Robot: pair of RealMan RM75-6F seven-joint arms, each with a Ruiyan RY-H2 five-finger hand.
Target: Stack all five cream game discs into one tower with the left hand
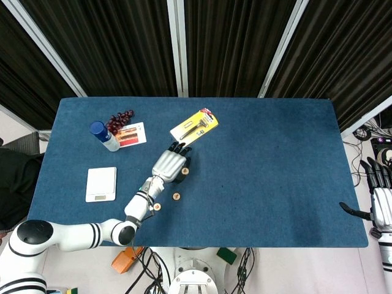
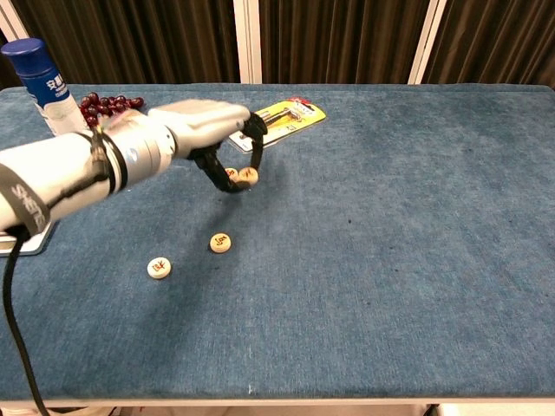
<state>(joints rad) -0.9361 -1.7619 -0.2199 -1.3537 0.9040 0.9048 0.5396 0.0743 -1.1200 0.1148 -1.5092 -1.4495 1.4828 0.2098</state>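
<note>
My left robot hand [image 2: 204,130] pinches one cream disc [image 2: 248,176] off the table [image 2: 416,217]; another disc [image 2: 231,174] just behind, two discs [image 2: 220,243] nearer me.

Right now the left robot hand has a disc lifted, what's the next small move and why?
Probably carry the held disc a little further and lower it onto the disc next to it. The left robot hand pinches it above the cloth, and two more discs lie unstacked nearer the front edge.
</note>
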